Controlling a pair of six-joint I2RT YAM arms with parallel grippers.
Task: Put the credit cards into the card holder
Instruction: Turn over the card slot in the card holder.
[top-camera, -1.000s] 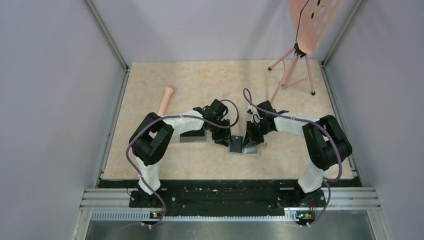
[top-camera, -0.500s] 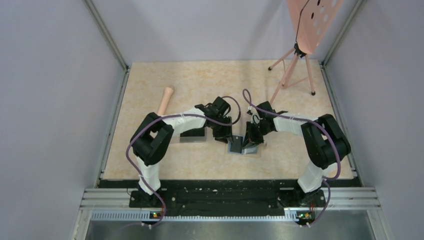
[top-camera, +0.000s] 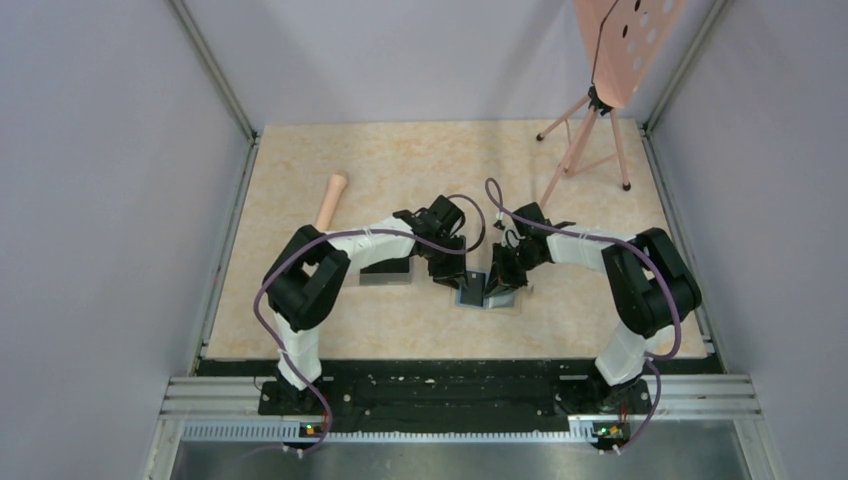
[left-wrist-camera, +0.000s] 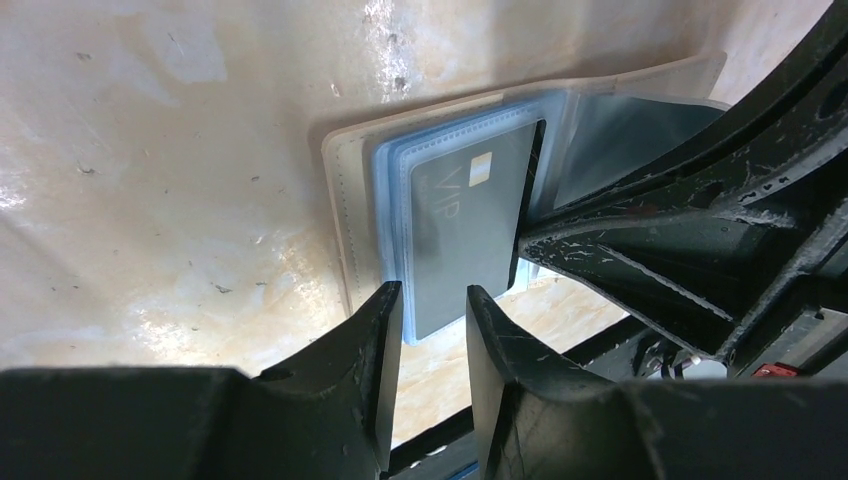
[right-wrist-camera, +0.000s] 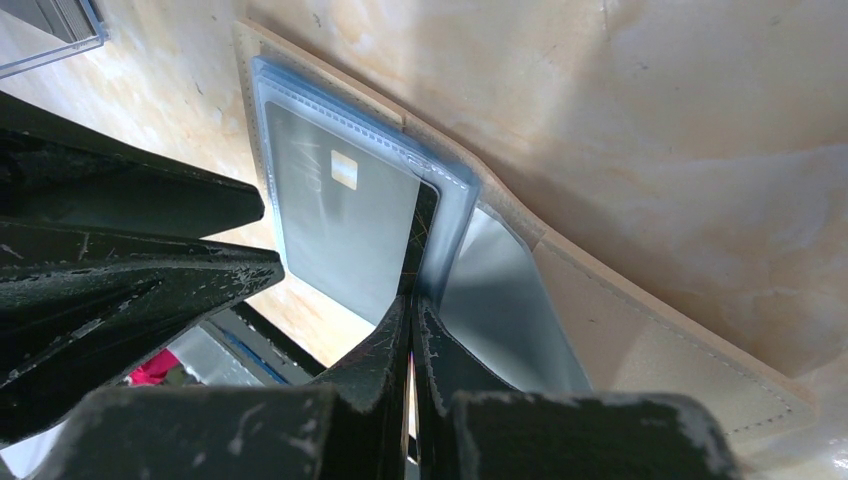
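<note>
Top external view: what has changed over the last second? (Lead)

The left hand (top-camera: 450, 275) has crept a little closer to the card holder (top-camera: 470, 296). The right hand (top-camera: 497, 283) has not shifted. The card holder lies open on the surface (top-camera: 420, 160), as before. (Field)

Meaning for the task? (Lead)

In my judgement one credit card (left-wrist-camera: 465, 230) is nearly seated and the left hand has come in to nudge it home. The left wrist view shows it under a clear blue sleeve of the card holder. Its near short edge shows in the gap between the left fingertips. (Field)

Hand states? (Lead)

The left fingers stand apart with a narrow gap, clamped on nothing I can see. The right fingers are pressed together on what appears to be a thin clear leaf of the card holder, held up just beside the card's long edge. (Field)

Orientation? (Lead)

The card lies flat, face up. Its long axis runs out ahead of the left hand, tilted slightly to that hand's right. The chip end points away from the left hand and the plain end toward it. From the right hand, the card sits ahead and to the left of the fingertips. I cannot tell whether the far end has reached the bottom of the sleeve. (Field)
</note>
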